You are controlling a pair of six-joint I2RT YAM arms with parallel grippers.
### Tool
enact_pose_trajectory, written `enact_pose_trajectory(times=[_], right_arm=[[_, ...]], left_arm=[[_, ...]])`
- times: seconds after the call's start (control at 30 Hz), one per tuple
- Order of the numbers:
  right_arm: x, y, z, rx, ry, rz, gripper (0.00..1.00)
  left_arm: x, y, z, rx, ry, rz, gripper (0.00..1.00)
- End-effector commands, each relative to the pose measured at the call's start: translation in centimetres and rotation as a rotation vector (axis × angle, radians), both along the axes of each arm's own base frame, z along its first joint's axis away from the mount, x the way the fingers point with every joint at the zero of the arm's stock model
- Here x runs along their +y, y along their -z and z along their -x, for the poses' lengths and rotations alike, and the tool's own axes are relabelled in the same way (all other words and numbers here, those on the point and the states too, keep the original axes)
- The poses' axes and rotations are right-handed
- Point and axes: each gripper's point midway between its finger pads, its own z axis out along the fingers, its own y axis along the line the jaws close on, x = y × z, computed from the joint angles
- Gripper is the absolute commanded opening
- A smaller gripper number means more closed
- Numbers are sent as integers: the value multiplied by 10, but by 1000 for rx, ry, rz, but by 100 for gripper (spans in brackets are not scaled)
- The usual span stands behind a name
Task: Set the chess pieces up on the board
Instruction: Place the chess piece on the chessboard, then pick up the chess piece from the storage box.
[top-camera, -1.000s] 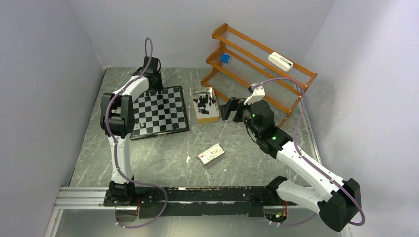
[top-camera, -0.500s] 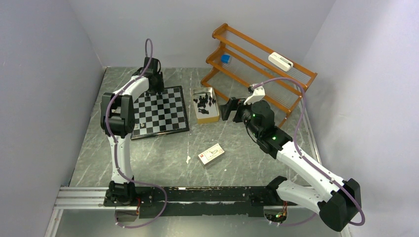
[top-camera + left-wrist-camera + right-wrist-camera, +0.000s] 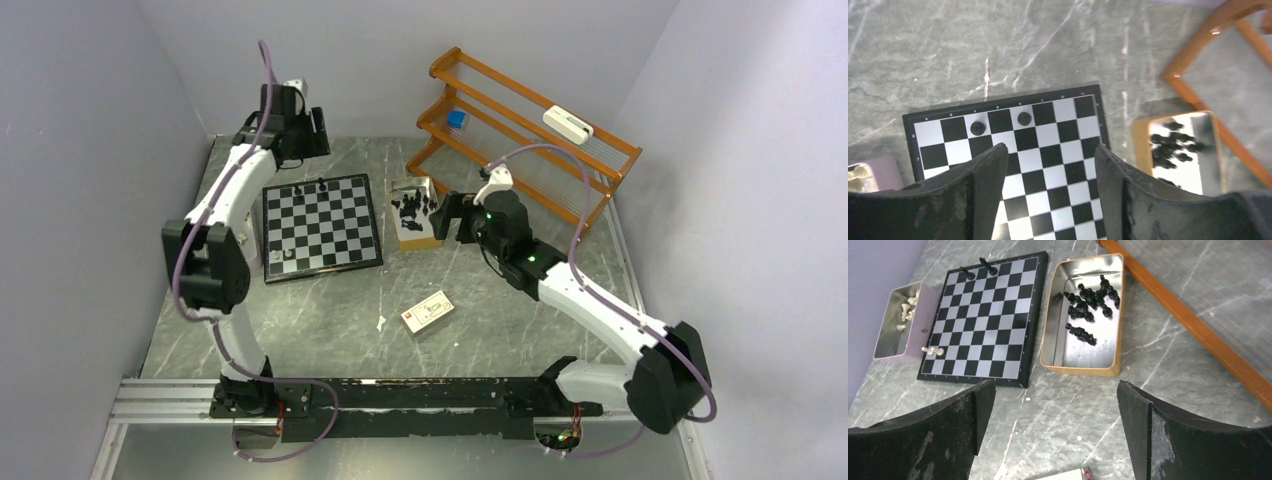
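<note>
L hand (image 3: 1050,150) fingers spread, empty, high beyond board (image 3: 1058,130) far edge.

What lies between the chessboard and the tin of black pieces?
Nothing: a narrow strip of bare tabletop separates the board from the tin, clearest in the right wrist view.

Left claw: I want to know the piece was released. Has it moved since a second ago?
Yes. The left claw has risen well above the far edge of the board.

On the board (image 3: 325,232), 2 black chess pieces (image 3: 322,186) stand in the far row, others lie in a tan tin (image 3: 420,240).
</note>
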Motion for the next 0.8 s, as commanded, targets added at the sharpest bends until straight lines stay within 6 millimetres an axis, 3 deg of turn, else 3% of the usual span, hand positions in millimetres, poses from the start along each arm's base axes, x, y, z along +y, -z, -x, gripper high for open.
enact_pose_trajectory(times=[0.0,0.13,0.27,0.4,0.53,0.67,0.77], right_arm=[[21,-9,-16,-2,-55,2,94],[36,4,-37,21,-74,50,77],[51,21,-64,33,-73,104,55],[61,40,-86,38,-76,162,46],[70,61,-108,61,-69,226,40],[78,81,-126,70,-70,271,36],[87,95,-136,84,-83,290,35]], left_arm=[[-12,-36,37,-29,72,92,72],[-23,-37,78,-22,130,145,93],[-20,-29,123,-15,149,155,97],[-11,-12,165,11,174,120,98],[10,4,200,15,134,40,98],[16,0,223,-37,116,40,98],[26,-8,227,-95,75,19,98]])
